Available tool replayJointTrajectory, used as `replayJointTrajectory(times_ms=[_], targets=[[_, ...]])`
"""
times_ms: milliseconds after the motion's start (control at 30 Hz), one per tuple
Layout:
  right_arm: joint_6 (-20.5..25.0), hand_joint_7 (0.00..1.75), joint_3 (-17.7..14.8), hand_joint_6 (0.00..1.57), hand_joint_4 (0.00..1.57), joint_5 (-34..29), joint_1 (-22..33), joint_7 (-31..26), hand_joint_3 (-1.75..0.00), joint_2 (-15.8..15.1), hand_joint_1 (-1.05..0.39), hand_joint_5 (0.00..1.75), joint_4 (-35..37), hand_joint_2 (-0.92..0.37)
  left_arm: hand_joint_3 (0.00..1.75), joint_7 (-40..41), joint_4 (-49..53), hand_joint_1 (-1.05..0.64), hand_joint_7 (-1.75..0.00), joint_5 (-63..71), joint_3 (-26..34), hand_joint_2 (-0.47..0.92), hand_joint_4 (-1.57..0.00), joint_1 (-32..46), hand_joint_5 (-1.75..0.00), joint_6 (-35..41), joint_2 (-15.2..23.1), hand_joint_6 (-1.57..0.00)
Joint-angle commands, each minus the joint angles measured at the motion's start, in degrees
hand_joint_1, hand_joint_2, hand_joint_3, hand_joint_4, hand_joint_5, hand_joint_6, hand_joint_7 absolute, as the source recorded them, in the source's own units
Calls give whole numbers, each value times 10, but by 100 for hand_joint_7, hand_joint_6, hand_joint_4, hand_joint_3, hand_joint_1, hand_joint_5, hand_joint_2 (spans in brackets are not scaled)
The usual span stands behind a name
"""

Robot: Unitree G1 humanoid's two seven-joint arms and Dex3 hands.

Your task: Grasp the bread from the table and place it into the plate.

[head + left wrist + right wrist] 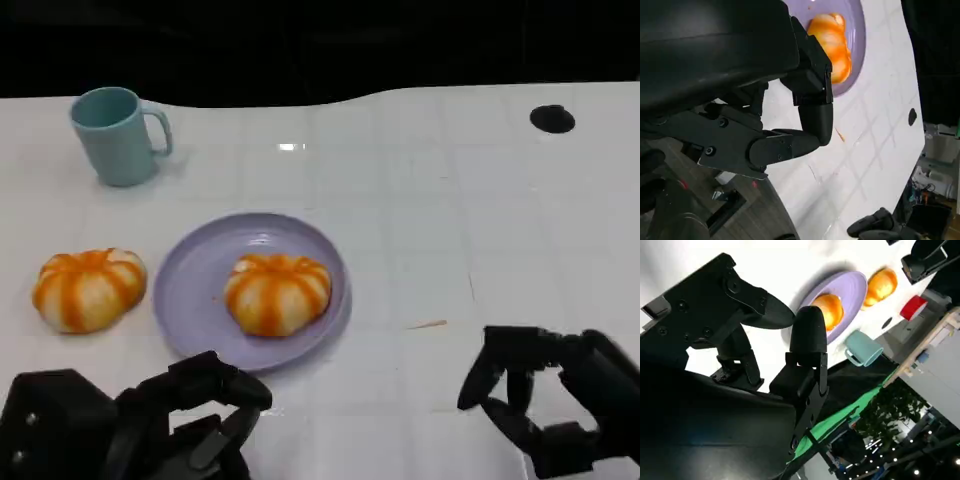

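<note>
Head view looks down on the table; both close wrist views share its plate (190, 290).

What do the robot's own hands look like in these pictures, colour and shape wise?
Both are matte black. The left hand has a bulky rounded shell and blocky, jointed fingers with rounded tips; small screws show on its links in the left wrist view. The right hand is built the same, with angular plates and round fasteners visible in the right wrist view. No markings are legible.
</note>
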Motion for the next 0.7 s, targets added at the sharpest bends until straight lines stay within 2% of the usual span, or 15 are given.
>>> replayJointTrajectory(times_ms=[33, 300, 700], targets=[[25, 132, -24, 81, 92, -4, 31, -3, -122, -7, -12, 175, -37, -38, 52, -2, 4, -34, -134, -7, 9, 92, -64, 1, -175, 1, 4, -58], [66, 137, -39, 81, 96, -31, 69, -27, -117, 10, -13, 175, -75, -45, 51, -6, 8, -35, -134, -8, 15, 92, -64, -3, -175, -1, 10, -58], [95, 144, -31, 80, 95, -88, 61, -60, -115, 25, -15, 175, -45, -45, 52, -14, 15, -33, -130, -11, 24, 92, -62, 0, -175, -14, 19, -59]])
